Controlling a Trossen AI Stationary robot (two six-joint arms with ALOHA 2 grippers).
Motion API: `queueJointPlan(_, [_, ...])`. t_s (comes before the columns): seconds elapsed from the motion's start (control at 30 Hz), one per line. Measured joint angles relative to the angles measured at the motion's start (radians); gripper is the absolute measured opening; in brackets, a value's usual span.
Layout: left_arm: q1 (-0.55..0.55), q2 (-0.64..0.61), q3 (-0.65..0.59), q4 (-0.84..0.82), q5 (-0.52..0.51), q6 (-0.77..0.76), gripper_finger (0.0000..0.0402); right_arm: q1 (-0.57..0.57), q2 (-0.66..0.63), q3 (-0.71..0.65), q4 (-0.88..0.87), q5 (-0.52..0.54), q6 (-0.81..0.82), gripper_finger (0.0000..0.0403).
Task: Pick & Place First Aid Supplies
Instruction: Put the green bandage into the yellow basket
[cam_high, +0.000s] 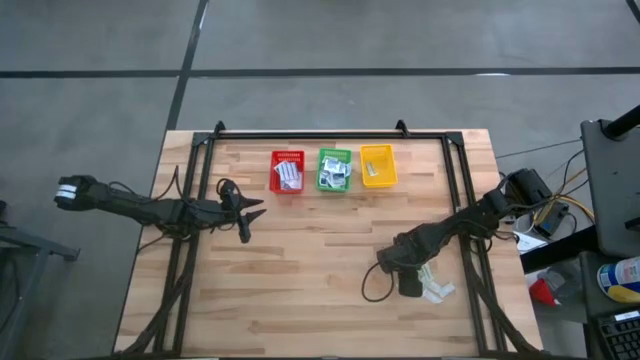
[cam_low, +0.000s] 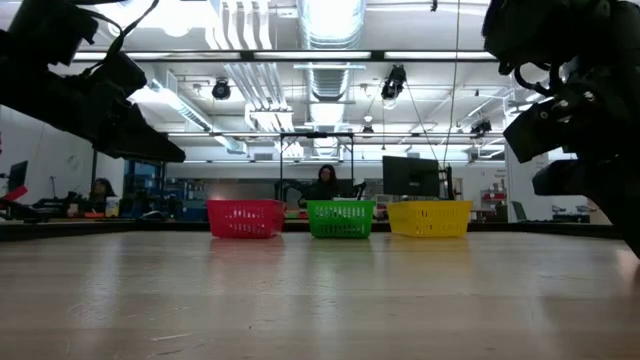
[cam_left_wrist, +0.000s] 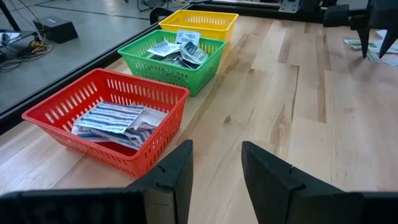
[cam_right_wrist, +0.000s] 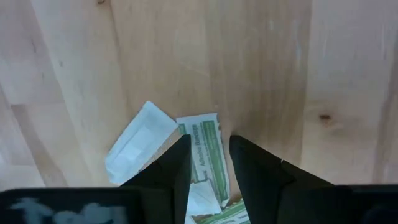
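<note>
Wooden planks form the table (cam_high: 300, 270) on which the work is done, and three baskets are lined up near its far edge: a red basket (cam_high: 287, 171), a green basket (cam_high: 334, 169) and a yellow basket (cam_high: 378, 165), each already holding some packets. The remaining first aid supplies (cam_high: 436, 288) are seen as a small loose heap near the table's right side, and the right gripper (cam_right_wrist: 208, 163) is placed directly above them. Its fingers are partly open and nothing is gripped yet; a green-striped strip (cam_right_wrist: 205, 149) lies in the gap, its long axis running along the fingers, so it would probably be pinched across its narrow width. A white packet (cam_right_wrist: 138, 142) lies just beside it. Print is visible on the strip but it can only partly be read. The left gripper (cam_left_wrist: 214, 174) is held open and empty near the red basket, well apart from the heap, so the right arm is clearly the nearer one.
</note>
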Motion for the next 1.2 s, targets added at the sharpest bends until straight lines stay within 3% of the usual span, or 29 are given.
queueJointPlan(0.47, [0.0, 0.0, 0.0, 0.0, 0.0, -0.002, 0.0133, 0.035, 0.007, -0.001, 0.001, 0.104, 0.091, 0.0064])
queueJointPlan(0.9, [0.0, 0.0, 0.0, 0.0, 0.0, -0.002, 0.0133, 0.039, 0.002, 0.002, -0.037, 0.207, 0.177, 0.0056])
queueJointPlan(1.2, [0.0, 0.0, 0.0, 0.0, 0.0, -0.022, 0.0133, 0.001, -0.046, 0.004, -0.099, 0.426, 0.177, 0.0056])
